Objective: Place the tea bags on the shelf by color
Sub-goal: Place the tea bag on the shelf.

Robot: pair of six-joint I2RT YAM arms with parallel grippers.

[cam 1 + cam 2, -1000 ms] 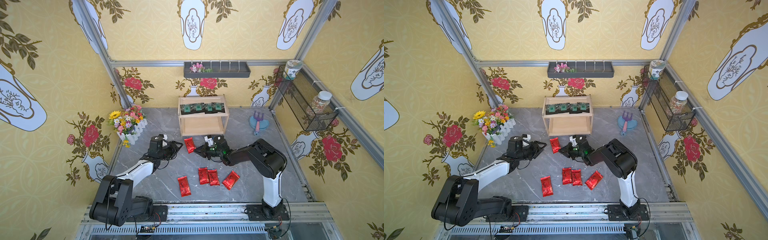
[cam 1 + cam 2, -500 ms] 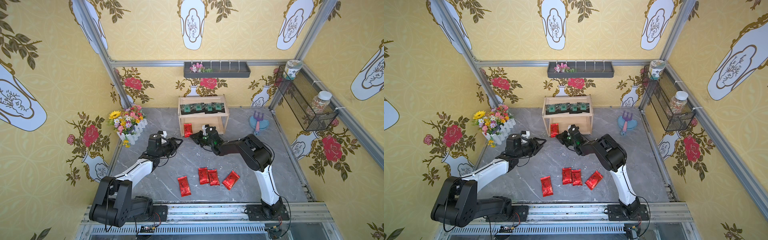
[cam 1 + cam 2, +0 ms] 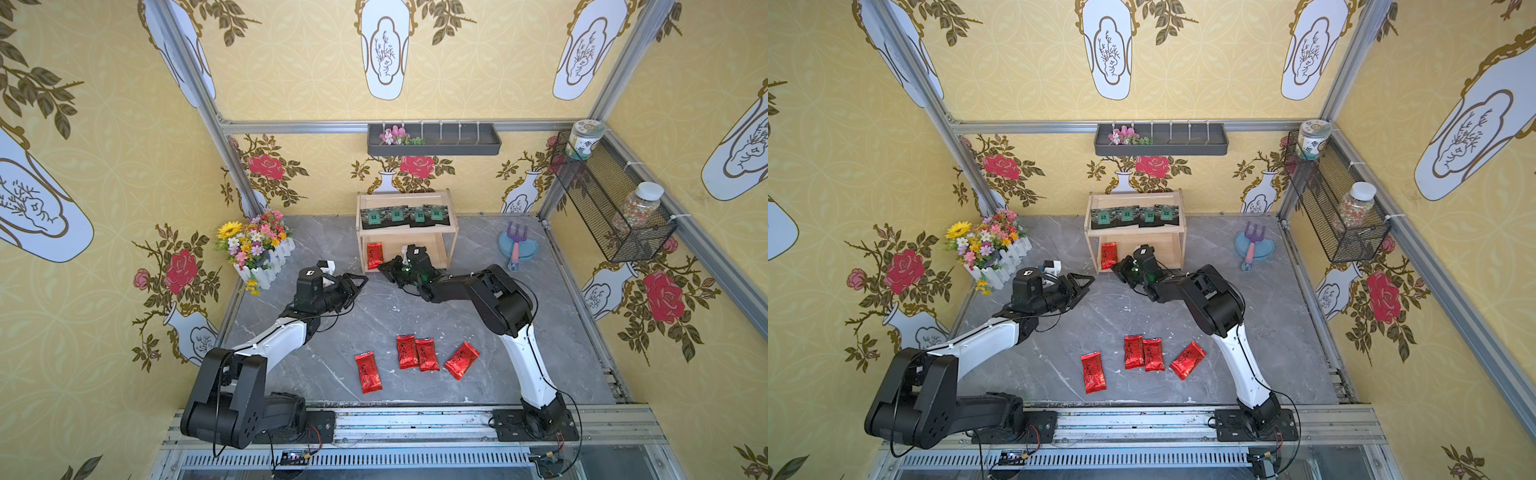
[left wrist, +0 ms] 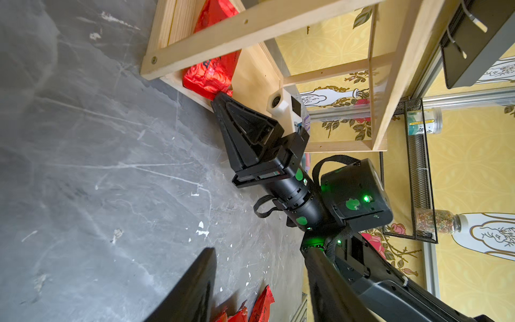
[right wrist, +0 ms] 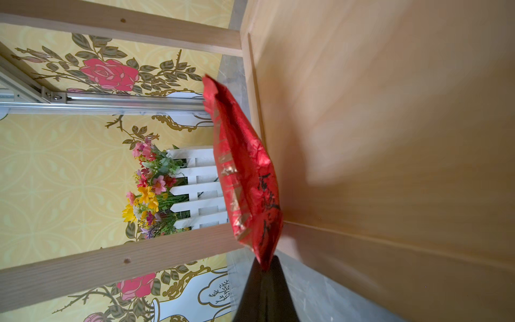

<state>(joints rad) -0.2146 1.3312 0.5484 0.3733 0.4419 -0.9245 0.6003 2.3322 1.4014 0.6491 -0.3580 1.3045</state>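
A: On your light wooden two-tier shelf (image 3: pixel 407 231), four square black tea bags with green emblems (image 3: pixel 405 216) lie on the upper tier.
B: Below them, one oblong red foil tea bag (image 3: pixel 374 255) sits in the lower tier's left end, its near end in your right pincer (image 3: pixel 384 269).
A: Your left pincer (image 3: pixel 360 286) sits left of that one, before the shelf's left corner; the white-fenced flower box (image 3: pixel 259 257) stands further left.
B: Before the shelf, on your grey marble tabletop (image 3: pixel 573 340), lie four loose red foil tea bags (image 3: pixel 427 354), the middle two touching. The round blue dish (image 3: pixel 528 251) lies right of the shelf.
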